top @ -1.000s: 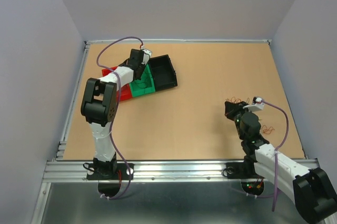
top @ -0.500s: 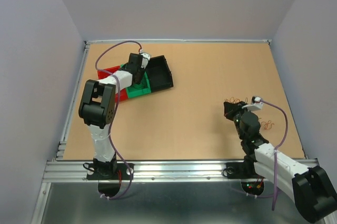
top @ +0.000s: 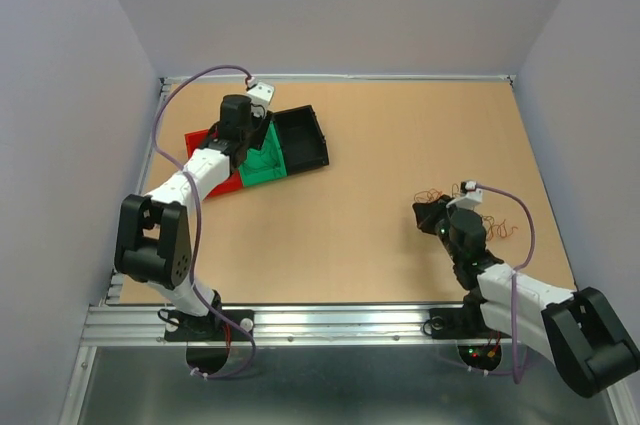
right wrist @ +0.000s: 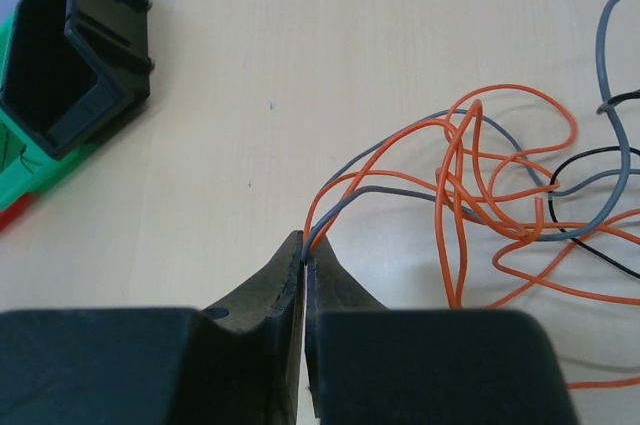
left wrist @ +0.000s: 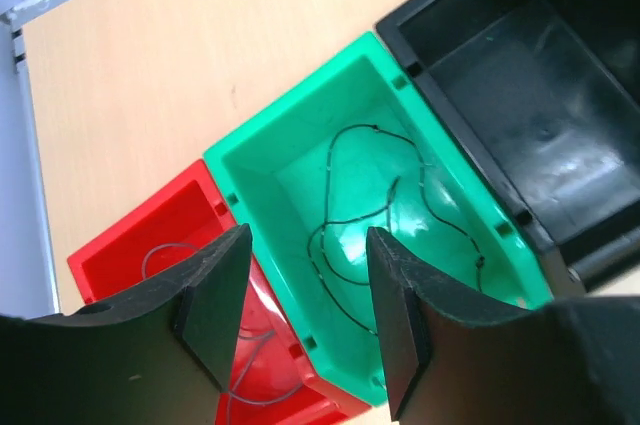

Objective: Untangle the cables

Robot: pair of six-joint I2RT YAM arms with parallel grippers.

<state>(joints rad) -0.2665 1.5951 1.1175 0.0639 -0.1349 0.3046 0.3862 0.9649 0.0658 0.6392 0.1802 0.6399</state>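
My left gripper (left wrist: 307, 250) is open and empty, hovering over the green bin (left wrist: 300, 95). A thin black cable (left wrist: 345, 220) lies loose inside that bin. From above, the left gripper (top: 243, 135) sits over the row of bins (top: 262, 157) at the far left. My right gripper (right wrist: 303, 245) is shut on an orange and a grey cable where they meet at its tips. These lead right into a tangle of orange, grey and black cables (right wrist: 480, 175) on the table. The top view shows the right gripper (top: 425, 213) low at the near right, beside the tangle (top: 500, 230).
A red bin (left wrist: 130, 255) holding a thin grey cable (left wrist: 165, 250) adjoins the green bin on the left. A black bin (left wrist: 520, 55) adjoins it on the right and has nothing in it. Grey walls enclose the table.
My left gripper has opened and risen above the bins. My right gripper, still shut, has shifted slightly left, dragging the cables with it.
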